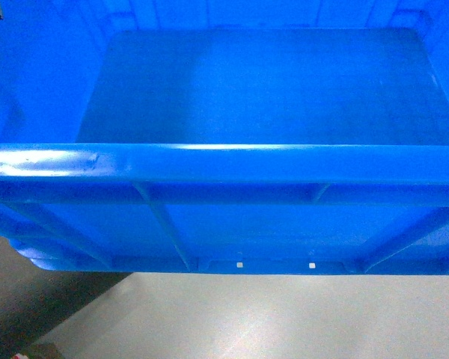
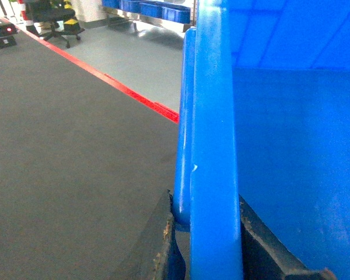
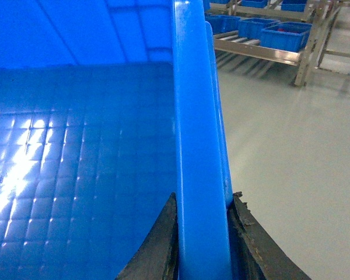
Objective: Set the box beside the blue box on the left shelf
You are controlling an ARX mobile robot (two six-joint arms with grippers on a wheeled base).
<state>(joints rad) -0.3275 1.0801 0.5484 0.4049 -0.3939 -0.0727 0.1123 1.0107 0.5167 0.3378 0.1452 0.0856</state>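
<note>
Because it fills nearly the whole head view, the box (image 1: 269, 90) dominates: bright blue plastic, open top, thick rim, ribbed walls, held above the pale floor (image 1: 269, 314). At the bottom of each wrist view, the left gripper (image 2: 205, 233) and right gripper (image 3: 201, 233) are clamped on opposite rims. Blue crates (image 3: 262, 26) sit on a rack at the upper right of the right wrist view.

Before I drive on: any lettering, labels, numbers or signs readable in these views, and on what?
None can be read.
The box, clamped at its side rims by the left pincer and right pincer: no text or label shows.
The blue crates on the rack: no readable markings.
The red floor line: plain stripe, no lettering.
</note>
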